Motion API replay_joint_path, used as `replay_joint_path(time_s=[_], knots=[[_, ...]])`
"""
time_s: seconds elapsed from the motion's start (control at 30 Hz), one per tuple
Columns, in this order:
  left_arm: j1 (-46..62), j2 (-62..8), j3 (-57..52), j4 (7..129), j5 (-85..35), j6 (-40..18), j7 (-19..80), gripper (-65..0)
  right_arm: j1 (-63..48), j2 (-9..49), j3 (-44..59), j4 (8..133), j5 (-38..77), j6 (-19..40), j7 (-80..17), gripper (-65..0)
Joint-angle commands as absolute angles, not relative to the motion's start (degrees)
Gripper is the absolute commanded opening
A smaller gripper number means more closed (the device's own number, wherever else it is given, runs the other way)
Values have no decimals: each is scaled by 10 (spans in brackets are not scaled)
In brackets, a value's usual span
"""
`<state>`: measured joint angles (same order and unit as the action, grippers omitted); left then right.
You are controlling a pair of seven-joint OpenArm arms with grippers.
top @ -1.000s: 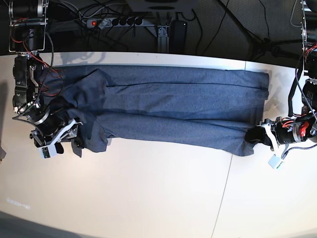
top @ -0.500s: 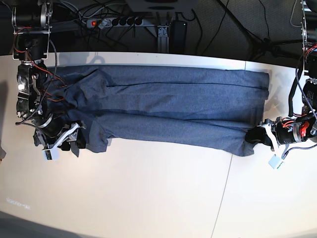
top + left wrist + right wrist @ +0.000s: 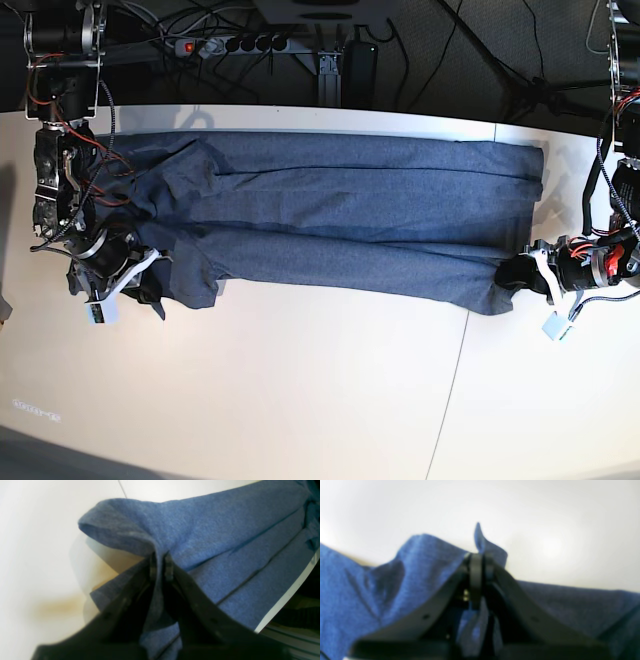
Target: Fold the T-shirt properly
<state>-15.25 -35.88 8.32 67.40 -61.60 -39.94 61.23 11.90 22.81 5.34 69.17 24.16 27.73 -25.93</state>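
Note:
The T-shirt (image 3: pixel 350 215) is a blue-grey cloth folded into a long band across the back of the white table (image 3: pixel 300 390), plain side up. In the base view my left gripper (image 3: pixel 512 272) is shut on the shirt's front right corner. In the left wrist view that gripper (image 3: pixel 160 563) pinches a raised fold of the T-shirt (image 3: pixel 225 542). My right gripper (image 3: pixel 150 285) is at the shirt's front left corner. The right wrist view shows it (image 3: pixel 478 560) shut on a peak of the T-shirt (image 3: pixel 420 562), with a small tip of cloth sticking up past the fingers.
A seam (image 3: pixel 455 390) runs across the table right of centre. A power strip (image 3: pixel 235 44), cables and stand legs lie behind the table's far edge (image 3: pixel 300 108). The arm columns stand at the left (image 3: pixel 60 120) and right (image 3: pixel 620 190) ends of the table.
My right gripper has closed from wide open onto the shirt's left corner and shifted slightly. The left gripper and the rest of the shirt have not moved.

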Motion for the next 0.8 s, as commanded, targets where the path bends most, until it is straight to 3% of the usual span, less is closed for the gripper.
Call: replay_joint_path(time_s=[0.0, 0.17, 0.4, 0.77], knots=[[-167, -370, 79, 682, -633, -400, 602, -650, 131, 237, 59, 714, 248, 317, -242, -650], [-166, -370, 79, 682, -641, -400, 603, -650, 102, 258, 59, 797, 244, 321, -240, -650], [-166, -370, 79, 682, -640, -400, 602, -650, 9, 330, 59, 931, 202, 330, -194, -650], [-166, -370, 79, 682, -640, -400, 609, -650, -84, 391, 59, 1011, 164, 328, -191, -650]])
